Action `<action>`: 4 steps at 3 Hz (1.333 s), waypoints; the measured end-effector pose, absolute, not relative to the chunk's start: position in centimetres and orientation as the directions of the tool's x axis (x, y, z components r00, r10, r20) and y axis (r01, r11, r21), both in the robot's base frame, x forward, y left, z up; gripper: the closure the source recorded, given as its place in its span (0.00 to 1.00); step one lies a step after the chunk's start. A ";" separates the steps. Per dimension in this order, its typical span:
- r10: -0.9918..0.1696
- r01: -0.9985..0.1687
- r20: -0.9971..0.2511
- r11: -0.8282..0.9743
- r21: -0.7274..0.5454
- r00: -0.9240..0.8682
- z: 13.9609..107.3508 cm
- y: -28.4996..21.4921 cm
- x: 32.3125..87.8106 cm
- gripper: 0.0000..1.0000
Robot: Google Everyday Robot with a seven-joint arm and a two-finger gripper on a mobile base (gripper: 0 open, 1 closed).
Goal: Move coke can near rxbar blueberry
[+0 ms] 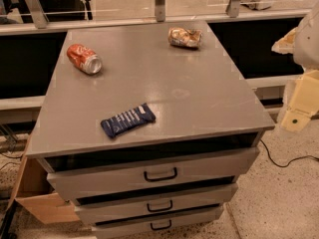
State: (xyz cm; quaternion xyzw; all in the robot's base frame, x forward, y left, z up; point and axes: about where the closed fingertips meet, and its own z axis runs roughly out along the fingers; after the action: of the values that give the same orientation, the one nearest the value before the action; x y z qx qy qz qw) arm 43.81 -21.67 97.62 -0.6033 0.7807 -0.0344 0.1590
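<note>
The coke can [84, 59] lies on its side at the back left of the grey cabinet top [199, 93], its silver end facing front right. The rxbar blueberry [127, 119], a flat dark blue wrapper with white lettering, lies near the front left edge, well in front of the can. My gripper [298, 111] shows as pale cream parts at the right edge of the camera view, off the cabinet's right side and away from both things. It holds nothing that I can see.
A shiny tan-and-silver crushed can [185, 37] lies at the back middle of the top. The cabinet has three drawers with dark handles [160, 175]. A railing with metal posts [159, 4] runs behind. A cable [284, 163] lies on the floor at right.
</note>
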 end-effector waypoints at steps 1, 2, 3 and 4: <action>-0.953 -0.931 -0.207 0.270 -0.246 -0.221 97.6 -21.7 43.8 0.00; -0.946 -0.940 -0.283 0.235 -0.249 -0.161 97.1 -17.3 46.8 0.00; -0.907 -0.945 -0.420 0.167 -0.281 -0.035 97.1 -8.7 52.6 0.00; -0.845 -0.943 -0.529 0.112 -0.312 0.075 97.0 0.0 58.2 0.00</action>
State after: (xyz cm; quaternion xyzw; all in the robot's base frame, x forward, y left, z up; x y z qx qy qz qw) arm 58.24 0.02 96.97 -0.6618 0.6758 0.0777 0.3152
